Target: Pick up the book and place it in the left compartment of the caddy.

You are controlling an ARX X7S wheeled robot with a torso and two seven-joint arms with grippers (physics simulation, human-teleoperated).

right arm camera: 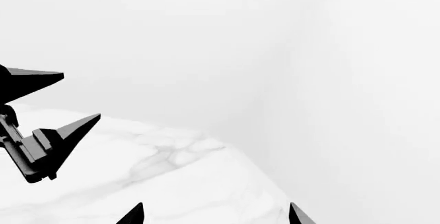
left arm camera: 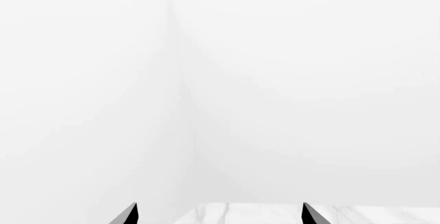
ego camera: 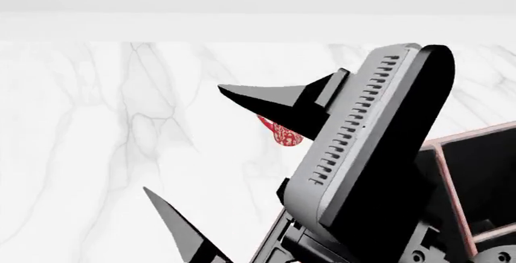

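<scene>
The book is out of view in every frame. The caddy [ego camera: 441,160] shows at the head view's right edge as reddish-brown walls around black sections, largely hidden by a grey vented arm housing [ego camera: 363,124]. Which section is the left compartment I cannot tell. Two black fingers [ego camera: 266,97] spread wide apart from that housing, with nothing between them. My left gripper [left arm camera: 220,208] is open and empty, facing a wall corner. My right gripper [right arm camera: 216,208] is open and empty above the marble table [right arm camera: 172,183]. The left gripper [right arm camera: 81,94] also appears in the right wrist view, off to one side.
A red-and-white patterned mug [ego camera: 281,133] stands on the marble table [ego camera: 96,142], partly behind the upper black finger. White walls meet in a corner [right arm camera: 275,105] beyond the table's far corner. The table's far edge [left arm camera: 275,206] shows low in the left wrist view.
</scene>
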